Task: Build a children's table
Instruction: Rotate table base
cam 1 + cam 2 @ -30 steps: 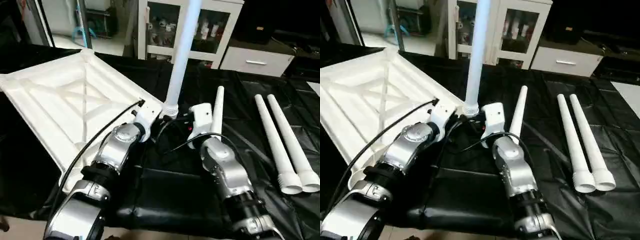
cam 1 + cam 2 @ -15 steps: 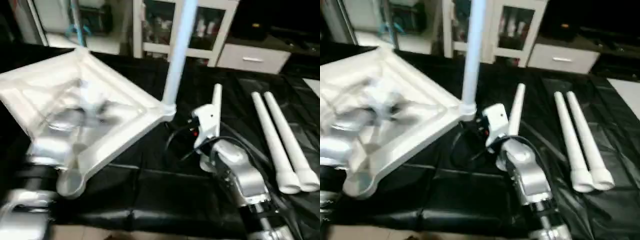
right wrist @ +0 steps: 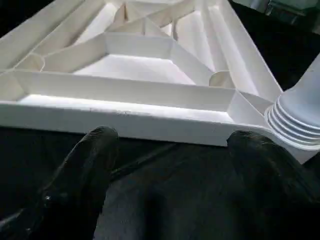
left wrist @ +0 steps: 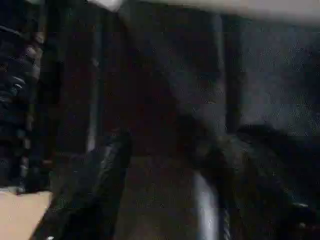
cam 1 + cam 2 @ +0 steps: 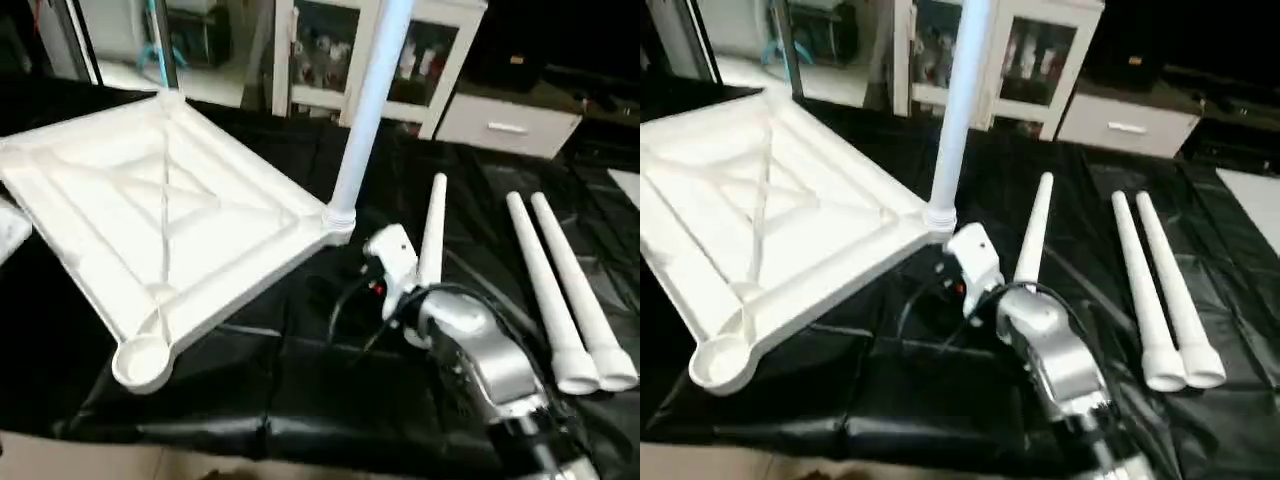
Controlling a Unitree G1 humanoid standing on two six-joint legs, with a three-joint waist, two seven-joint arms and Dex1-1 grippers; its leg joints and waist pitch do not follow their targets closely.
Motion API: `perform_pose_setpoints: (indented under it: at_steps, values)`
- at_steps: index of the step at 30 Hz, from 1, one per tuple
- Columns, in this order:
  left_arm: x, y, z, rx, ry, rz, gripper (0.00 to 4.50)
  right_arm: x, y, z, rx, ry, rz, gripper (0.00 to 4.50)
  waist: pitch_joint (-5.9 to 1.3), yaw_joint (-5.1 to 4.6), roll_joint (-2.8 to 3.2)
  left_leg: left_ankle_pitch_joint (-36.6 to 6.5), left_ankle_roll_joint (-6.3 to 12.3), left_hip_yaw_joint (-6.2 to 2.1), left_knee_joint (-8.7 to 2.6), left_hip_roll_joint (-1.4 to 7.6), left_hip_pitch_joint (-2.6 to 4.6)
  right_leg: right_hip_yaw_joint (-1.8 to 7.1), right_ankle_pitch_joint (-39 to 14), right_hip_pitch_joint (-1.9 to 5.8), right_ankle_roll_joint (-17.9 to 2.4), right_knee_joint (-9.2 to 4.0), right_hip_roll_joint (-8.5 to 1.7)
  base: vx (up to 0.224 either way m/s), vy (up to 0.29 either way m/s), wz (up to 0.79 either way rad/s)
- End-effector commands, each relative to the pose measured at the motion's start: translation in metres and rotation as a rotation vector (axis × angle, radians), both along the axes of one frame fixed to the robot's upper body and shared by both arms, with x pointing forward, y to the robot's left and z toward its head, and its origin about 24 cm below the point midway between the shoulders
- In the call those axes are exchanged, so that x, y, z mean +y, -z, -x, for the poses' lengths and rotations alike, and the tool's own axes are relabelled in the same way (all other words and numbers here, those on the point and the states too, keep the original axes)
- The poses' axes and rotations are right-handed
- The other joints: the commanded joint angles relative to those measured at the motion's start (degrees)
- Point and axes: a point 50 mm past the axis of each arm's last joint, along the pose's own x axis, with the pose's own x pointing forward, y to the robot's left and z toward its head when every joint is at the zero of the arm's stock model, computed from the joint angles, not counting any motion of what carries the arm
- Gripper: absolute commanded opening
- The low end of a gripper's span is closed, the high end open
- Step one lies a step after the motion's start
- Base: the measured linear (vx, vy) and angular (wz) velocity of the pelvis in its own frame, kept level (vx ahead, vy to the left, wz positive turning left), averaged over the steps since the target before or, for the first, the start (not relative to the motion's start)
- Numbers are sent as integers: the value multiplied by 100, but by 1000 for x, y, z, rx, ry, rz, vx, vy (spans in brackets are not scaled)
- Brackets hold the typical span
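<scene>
White plastic top (image 5: 160,230), ribbed underside up, at frame left on the black-draped bench (image 5: 300,400); one leg (image 5: 365,110) upright in its right corner socket, three legs lying right. Right fingers (image 3: 95,150) apart, empty, just before the top's edge. Left fingers (image 4: 107,165) apart, empty

The upright leg (image 5: 366,110) runs out past the top edge, so its upper end is cut off. The left wrist view is dark and smeared, and what lies beyond the black fingers (image 4: 102,172) cannot be made out. The cabinet's (image 5: 1035,60) contents are too small to identify.
</scene>
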Motion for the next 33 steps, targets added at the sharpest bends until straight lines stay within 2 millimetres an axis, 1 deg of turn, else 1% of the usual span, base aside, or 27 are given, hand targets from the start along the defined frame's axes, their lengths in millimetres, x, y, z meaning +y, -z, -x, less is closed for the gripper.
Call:
perform_pose_setpoints:
  at_steps: [1, 2, 3, 4, 6, 7, 8, 9, 11, 12, 13, 14, 15, 17, 18, 19, 20, 22, 23, 24, 25, 27, 28, 29, 30, 32, 33]
  values:
    - [-11, 0, -1, 46, 61, 91, 360, -4, -4, 0, -8, -2, -3, 381, -277, -16, 258, -1707, -291, -79, -476, 185, 117, 322, -1240, 183, -874, -397, -461, 0, 0, 0]
    - [-22, 7, 2, 87, 106, 199, 371, -6, -4, -1, -6, -1, -2, 381, -278, -16, 251, -1812, -317, -78, -477, 189, 135, 326, -1360, 175, -870, -411, -467, 0, 0, 0]
    - [-23, 7, 2, 90, 110, 207, 381, -6, -4, -1, -6, -1, -2, 381, -272, -19, 248, -1893, -336, -85, -480, 193, 138, 328, -1468, 170, -875, -414, -479, 0, 0, 0]
    - [-39, 8, 1, 87, 181, 295, 387, -7, -5, -2, -8, 3, 1, 381, -264, -21, 237, -2071, -344, -84, -479, 190, 152, 330, -1644, 146, -872, -439, -472, 0, 0, 0]
    - [-46, 7, 0, 84, 212, 324, 392, -8, -5, -2, -8, 4, 3, 381, -268, -11, 231, -2080, -322, -77, -472, 182, 150, 334, -1671, 143, -874, -444, -467, 0, 0, 0]
    - [-56, 6, -2, 87, 255, 363, 408, -8, -6, -2, -8, 4, 3, 381, -276, -8, 231, -2020, -314, -76, -466, 179, 144, 336, -1614, 154, -882, -437, -471, 0, 0, 0]
    - [-65, 5, -3, 94, 296, 398, 416, -9, -6, -2, -7, 4, 3, 381, -281, -7, 236, -1891, -297, -74, -469, 171, 116, 332, -1483, 174, -884, -422, -455, 0, 0, 0]
    - [-85, 3, -4, 112, 410, 456, 416, -9, -6, -2, -8, 4, 5, 381, -291, -18, 222, -1775, -291, -75, -463, 172, 101, 328, -1359, 198, -886, -398, -453, 0, 0, 0]
    - [-94, 3, -4, 122, 451, 490, 446, -9, -6, -2, -9, 4, 5, 381, -291, 0, 220, -1636, -269, -56, -449, 171, 119, 332, -1249, 182, -909, -391, -444, 0, 0, 0]
    - [-102, 2, -4, 139, 494, 509, 446, -9, -6, -2, -9, 5, 5, 381, -301, 7, 240, -1556, -272, -51, -446, 165, 107, 327, -1122, 192, -921, -372, -429, 0, 0, 0]
    - [-111, 3, -2, 164, 530, 543, 446, -10, -6, -3, -9, 6, 6, 381, -301, 13, 237, -1531, -277, -52, -447, 165, 111, 324, -1078, 194, -921, -374, -429, 0, 0, 0]
    - [-121, 7, -1, 198, 578, 566, 446, -10, -6, -3, -9, 7, 6, 381, -307, 12, 254, -1483, -309, -53, -448, 165, 103, 320, -981, 210, -936, -350, -422, 0, 0, 0]
    - [-121, 7, -1, 198, 578, 566, 446, -10, -6, -3, -9, 7, 6, 381, -307, 5, 232, -1462, -315, -48, -445, 158, 96, 318, -937, 220, -937, -345, -417, 0, 0, 0]
    - [-135, 18, 2, 257, 632, 597, 446, -10, -6, -3, -11, 10, 8, 381, -305, -2, 230, -1464, -298, -42, -439, 144, 93, 320, -986, 227, -908, -358, -415, 0, 0, 0]
    - [-140, 22, 2, 269, 643, 608, 446, -10, -6, -3, -12, 12, 8, 381, -302, -5, 243, -1503, -296, -43, -438, 143, 94, 323, -1074, 223, -880, -366, -414, 0, 0, 0]
    - [-149, 28, -3, 257, 647, 609, 446, -10, -7, -4, -14, 17, 6, 381, -303, -11, 235, -1523, -297, -41, -439, 146, 95, 324, -1117, 225, -870, -374, -415, 0, 0, 0]
    - [-151, 29, -4, 254, 648, 609, 446, -10, -7, -4, -15, 18, 6, 381, -301, -5, 247, -1557, -300, -39, -433, 148, 108, 326, -1178, 215, -848, -390, -414, 0, 0, 0]
    - [-157, 31, -9, 235, 636, 609, 446, -11, -7, -4, -16, 20, 6, 381, -317, 6, 237, -1530, -295, -46, -425, 143, 95, 324, -1197, 234, -821, -387, -420, 0, 0, 0]
    - [-161, 33, -13, 223, 626, 603, 446, -10, -7, -4, -16, 21, 6, 381, -318, -5, 261, -1514, -307, -50, -431, 146, 86, 323, -1165, 243, -824, -378, -415, 0, 0, 0]
    - [-162, 33, -13, 223, 627, 600, 446, -10, -7, -4, -16, 21, 6, 381, -317, 0, 240, -1523, -286, -41, -415, 135, 106, 321, -1164, 225, -807, -394, -404, 0, 0, 0]
    - [-164, 33, -15, 222, 630, 594, 446, -10, -7, -4, -17, 21, 6, 381, -315, -2, 243, -1533, -276, -54, -424, 137, 87, 316, -1235, 248, -787, -399, -411, 0, 0, 0]
    - [-175, 32, -20, 196, 654, 597, 446, -12, -7, -3, -17, 24, 8, 381, -318, -1, 250, -1565, -279, -54, -416, 144, 109, 314, -1290, 229, -774, -410, -412, 0, 0, 0]
    - [-177, 32, -21, 192, 659, 601, 446, -12, -7, -4, -17, 25, 9, 381, -318, -2, 243, -1580, -280, -58, -416, 147, 98, 313, -1283, 236, -787, -408, -415, 0, 0, 0]
    - [-189, 32, -22, 192, 694, 624, 446, -14, -7, -4, -19, 34, 10, 381, -321, 1, 264, -1580, -290, -64, -416, 146, 94, 313, -1272, 241, -792, -399, -416, 0, 0, 0]
    - [-192, 33, -22, 198, 706, 627, 446, -14, -7, -4, -20, 36, 10, 381, -330, 5, 240, -1503, -278, -57, -403, 146, 90, 314, -1186, 249, -808, -398, -420, 0, 0, 0]
    - [-204, 36, -21, 215, 738, 649, 446, -16, -8, -5, -24, 43, 11, 381, -340, 16, 239, -1325, -255, -51, -394, 141, 74, 315, -982, 261, -842, -371, -415, 0, 0, 0]
    - [-210, 36, -19, 233, 768, 656, 446, -16, -9, -6, -27, 47, 11, 381, -341, 20, 269, -1294, -262, -53, -393, 143, 77, 314, -914, 262, -859, -361, -415, 0, 0, 0]
